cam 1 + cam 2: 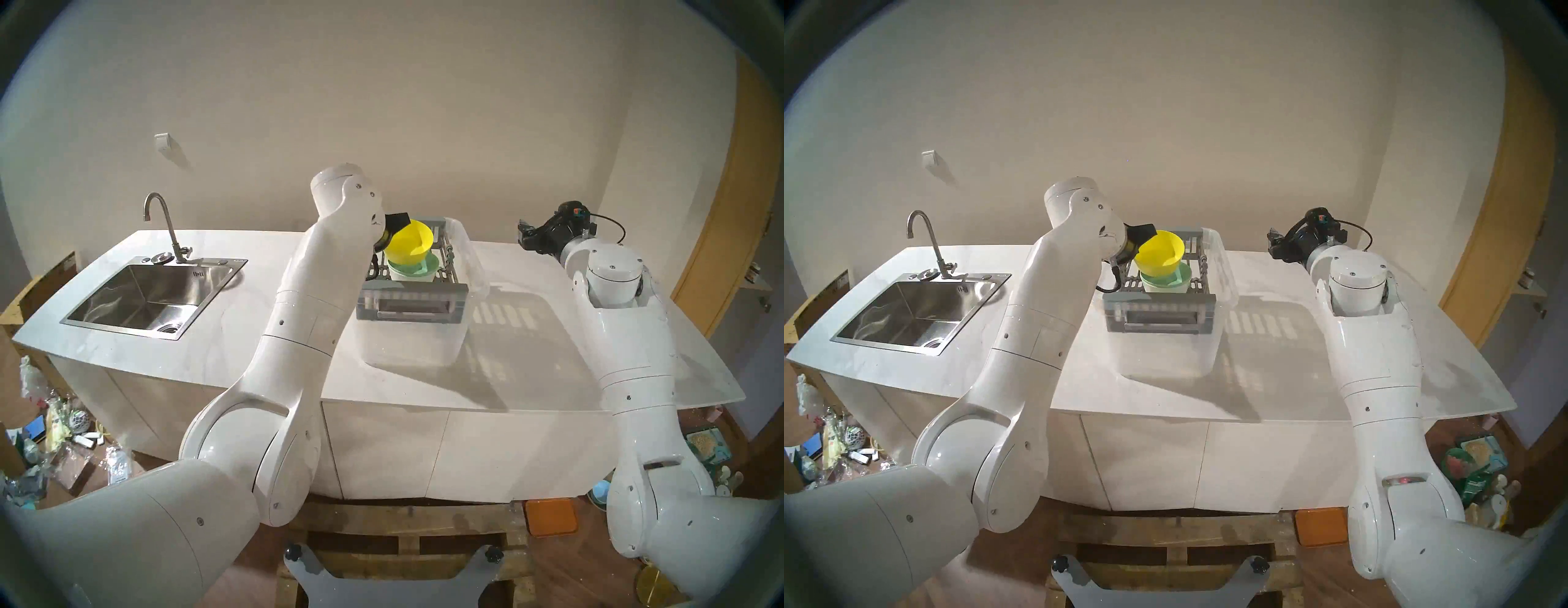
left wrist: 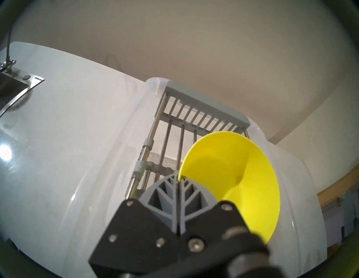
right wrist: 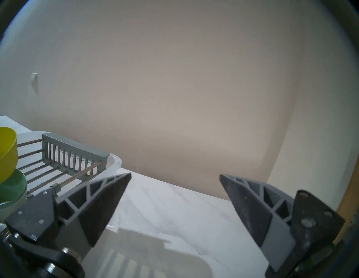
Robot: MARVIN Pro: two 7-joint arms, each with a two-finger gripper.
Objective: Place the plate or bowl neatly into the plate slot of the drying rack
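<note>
Yellow bowl (image 1: 410, 245) tilted above the drying rack (image 1: 413, 302), over a green bowl (image 1: 413, 268). Left wrist: left gripper (image 2: 177, 179) clenched on its rim. Right wrist: right gripper (image 3: 174, 177) spread, empty. No legible writing.

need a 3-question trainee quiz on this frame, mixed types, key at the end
1. True or false: the left tool is shut on the rim of the yellow plastic bowl.
2. What sits under that bowl in the grey plastic drying rack? A) green bowl B) metal pan C) nothing
3. Fill in: the right tool is ____.

Key:
1. true
2. A, the green bowl
3. open, holding nothing
</note>
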